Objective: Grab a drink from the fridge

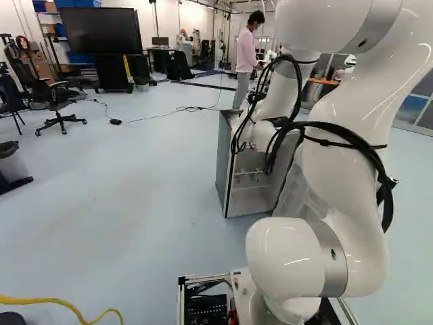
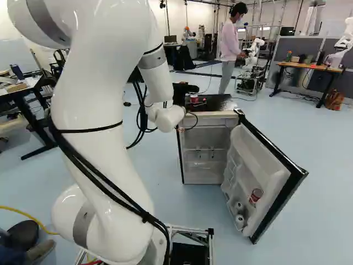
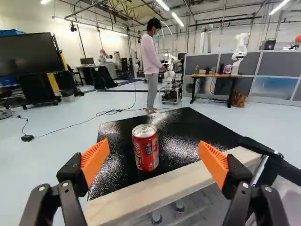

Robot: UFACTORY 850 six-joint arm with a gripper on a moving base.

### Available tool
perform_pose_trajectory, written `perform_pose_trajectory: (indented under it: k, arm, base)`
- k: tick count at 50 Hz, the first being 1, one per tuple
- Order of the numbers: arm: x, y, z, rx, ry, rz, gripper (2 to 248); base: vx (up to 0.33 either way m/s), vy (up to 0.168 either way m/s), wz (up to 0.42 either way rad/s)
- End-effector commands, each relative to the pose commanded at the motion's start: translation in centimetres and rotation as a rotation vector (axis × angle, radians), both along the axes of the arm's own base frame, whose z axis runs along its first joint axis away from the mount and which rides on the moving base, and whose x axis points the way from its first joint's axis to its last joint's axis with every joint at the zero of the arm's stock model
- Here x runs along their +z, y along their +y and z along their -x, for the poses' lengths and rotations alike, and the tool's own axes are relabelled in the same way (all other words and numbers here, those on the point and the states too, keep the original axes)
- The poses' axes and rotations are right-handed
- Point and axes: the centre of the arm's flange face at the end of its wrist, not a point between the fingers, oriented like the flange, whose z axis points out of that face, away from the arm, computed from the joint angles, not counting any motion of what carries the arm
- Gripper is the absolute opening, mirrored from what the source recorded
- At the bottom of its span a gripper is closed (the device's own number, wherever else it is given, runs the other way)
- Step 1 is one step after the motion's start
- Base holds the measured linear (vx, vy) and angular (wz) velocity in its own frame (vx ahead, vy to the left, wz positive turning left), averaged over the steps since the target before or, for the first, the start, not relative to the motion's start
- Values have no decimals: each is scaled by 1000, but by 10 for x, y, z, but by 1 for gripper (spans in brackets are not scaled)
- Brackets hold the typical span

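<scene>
In the right base view my gripper [image 2: 185, 90] is at the fridge's top, partly hidden by the arm's wrist. My gripper [image 3: 154, 155] stands wide open in the wrist view, orange pads apart. A red can [image 3: 145, 148] stands upright on the black top [image 3: 117, 165] of the fridge, ahead of the gripper and centred between its fingers, touching neither. The fridge [image 2: 207, 115] has its door [image 2: 270, 160] swung open. Low in the door are a red-and-white can [image 2: 255, 196] and two pale cans [image 2: 239, 208].
The open door with its dark edge juts out beside the fridge. A cable [image 3: 89, 120] lies on the floor behind it. Farther back stand a wooden table [image 3: 216, 76], another robot [image 3: 240, 47] and a large screen [image 1: 101, 30]. A yellow hose [image 1: 61, 302] lies near the base.
</scene>
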Motion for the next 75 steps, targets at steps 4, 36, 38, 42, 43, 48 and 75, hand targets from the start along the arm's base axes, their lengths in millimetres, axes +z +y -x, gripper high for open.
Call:
perform_pose_trajectory:
  k: [4,36,38,42,43,48,75]
  arm:
    - [5,-4,6,-10,-6,1,247]
    - [39,-45,40,-111,-66,16,247]
    - [41,-47,41,-117,-68,16,247]
    - [44,-53,43,-130,-68,16,247]
    - [45,-55,44,-133,-66,15,247]
    - [45,-62,47,-149,-53,10,247]
    - [36,-102,62,-253,44,-41,247]
  base:
    - [0,0,0]
    - [0,0,0]
    - [0,0,0]
    - [0,0,0]
    - [0,0,0]
    - [0,0,0]
    - [0,0,0]
